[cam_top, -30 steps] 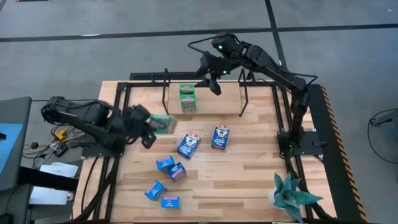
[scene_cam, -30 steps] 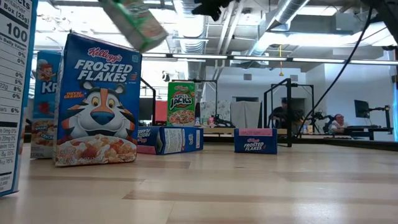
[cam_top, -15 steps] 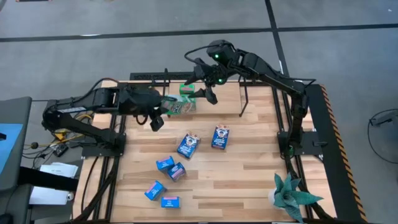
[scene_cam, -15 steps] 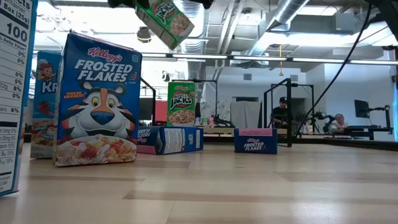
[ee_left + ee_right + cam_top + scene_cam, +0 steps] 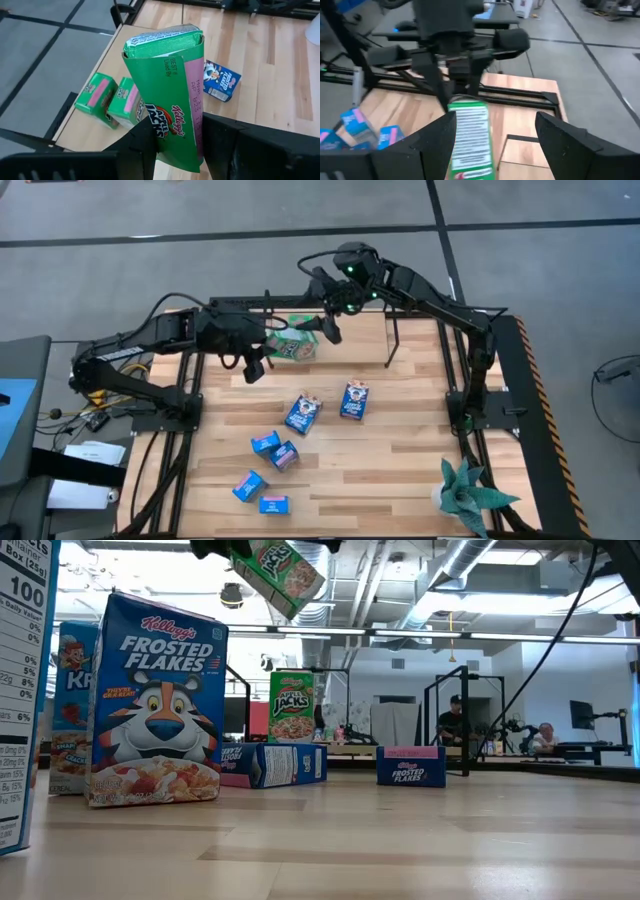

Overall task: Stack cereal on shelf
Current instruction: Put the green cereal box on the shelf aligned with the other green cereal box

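One green cereal box (image 5: 167, 95), prob. dented.

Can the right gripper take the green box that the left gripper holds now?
Probably yes. The right gripper is open with its fingers just short of the green box, which the left gripper holds up to it; nothing stands between.

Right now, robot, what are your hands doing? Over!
Left gripper shut on green cereal box, held in the air. Right gripper open near box's far end. Shelf below holds green boxes.
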